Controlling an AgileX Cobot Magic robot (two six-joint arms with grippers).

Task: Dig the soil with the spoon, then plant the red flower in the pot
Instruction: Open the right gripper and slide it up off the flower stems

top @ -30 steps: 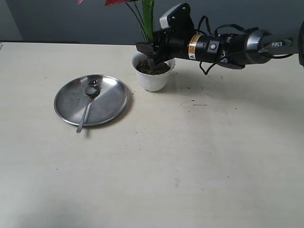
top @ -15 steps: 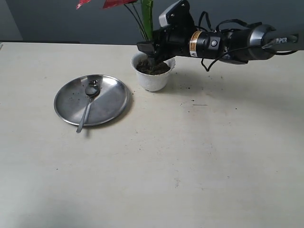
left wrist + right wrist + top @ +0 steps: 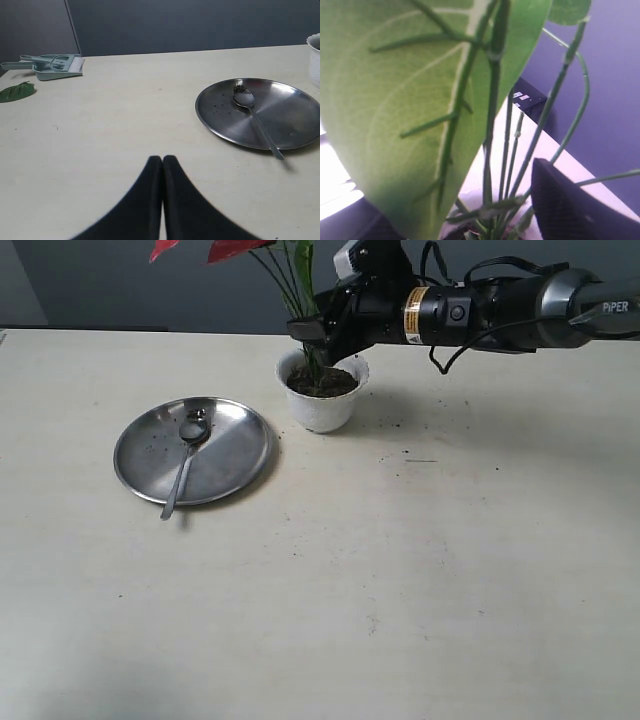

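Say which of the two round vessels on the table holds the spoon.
The flat steel plate: the spoon lies in it, handle over the rim. The white pot holds soil and the flower.

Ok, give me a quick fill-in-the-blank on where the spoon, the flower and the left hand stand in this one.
1. The slim silver metal teaspoon lies on the round steel ___.
2. The stems of the artificial red flower stand in the dark soil of the small white scalloped ___.
3. The black left hand, holding nothing, is ___.
Missing words: plate; pot; shut.
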